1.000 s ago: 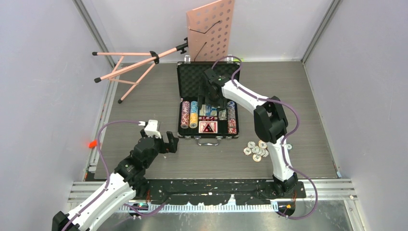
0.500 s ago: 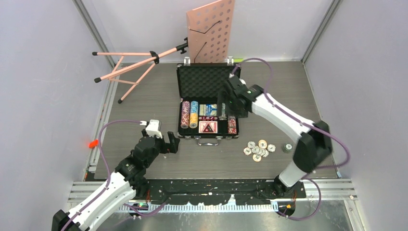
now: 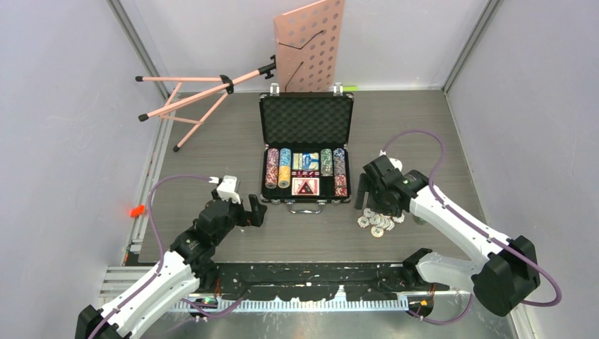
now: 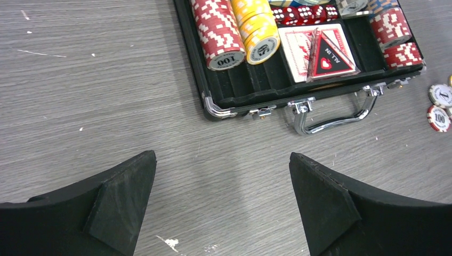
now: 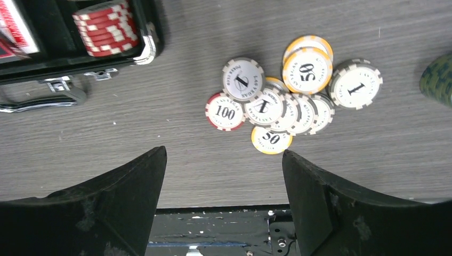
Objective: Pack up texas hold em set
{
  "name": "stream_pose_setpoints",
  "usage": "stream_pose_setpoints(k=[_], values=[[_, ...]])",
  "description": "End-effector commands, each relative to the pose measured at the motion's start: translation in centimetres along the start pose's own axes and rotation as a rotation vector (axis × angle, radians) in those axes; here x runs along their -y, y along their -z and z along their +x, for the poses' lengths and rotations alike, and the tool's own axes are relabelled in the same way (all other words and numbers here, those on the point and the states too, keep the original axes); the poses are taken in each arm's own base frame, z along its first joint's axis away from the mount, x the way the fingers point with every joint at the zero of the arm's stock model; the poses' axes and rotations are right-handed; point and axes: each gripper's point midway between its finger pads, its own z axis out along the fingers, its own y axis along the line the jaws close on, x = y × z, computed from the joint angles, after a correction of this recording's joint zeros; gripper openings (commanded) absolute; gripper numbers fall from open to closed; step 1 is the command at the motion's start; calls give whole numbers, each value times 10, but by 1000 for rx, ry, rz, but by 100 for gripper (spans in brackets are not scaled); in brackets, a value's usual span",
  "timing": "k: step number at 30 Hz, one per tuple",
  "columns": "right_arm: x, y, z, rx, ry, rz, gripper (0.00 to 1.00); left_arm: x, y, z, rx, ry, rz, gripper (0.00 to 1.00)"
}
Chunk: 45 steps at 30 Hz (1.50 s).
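Poker chips (image 5: pixel 282 104) lie loose on the table (image 5: pixel 160 138) just ahead of the right hand (image 5: pixel 223 160), spread and empty, likely to gather them; the open briefcase (image 4: pixel 234 101) sits beyond the left hand (image 4: pixel 223 157), equally spread.

Open briefcase (image 3: pixel 306 123) on table (image 3: pixel 212 155), chip rows (image 3: pixel 272 168), cards (image 3: pixel 305 186) and dice (image 4: pixel 304 13) inside. Behind it, music stand (image 3: pixel 311 42); right of its handle (image 3: pixel 306 209), loose poker chips (image 5: pixel 277 104).

A robotics lab test cell is indicated by a grey table (image 3: pixel 424 127) enclosed by plain pale wall panels (image 3: pixel 56 141) and metal frame posts (image 3: pixel 134 39), with cabled arms (image 3: pixel 452 219) bolted to a slotted rail (image 3: pixel 120 277).
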Motion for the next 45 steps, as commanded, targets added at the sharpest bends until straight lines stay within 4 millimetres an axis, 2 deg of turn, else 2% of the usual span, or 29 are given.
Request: stream_pose_setpoints(k=[1,3,4,5,7,8,10,16,25,37,45], values=[[11,-4,1,40,-77,37,85,13,0,-18,60,-5,63,100],[22,-7,4,38,-131,96,87,14,1,-17,59,-6,69,99],[26,-8,5,37,-157,120,96,14,1,-17,61,-6,72,99],[33,-8,6,44,-220,163,99,14,1,-17,61,-5,72,99],[39,-9,9,49,-316,201,100,14,2,-18,64,-5,75,99],[38,-8,9,62,-404,197,100,14,2,-17,65,-5,75,99],[38,-8,14,66,-477,178,100,14,2,-18,67,-3,75,99],[45,-15,19,134,-597,131,99,15,2,-17,64,-5,78,99],[58,-35,20,133,-525,213,97,14,1,-16,56,-5,72,99],[58,-66,12,69,-486,208,74,13,1,-16,54,-4,68,99],[55,-78,24,-2,-445,197,68,14,0,-16,54,-4,68,99]])
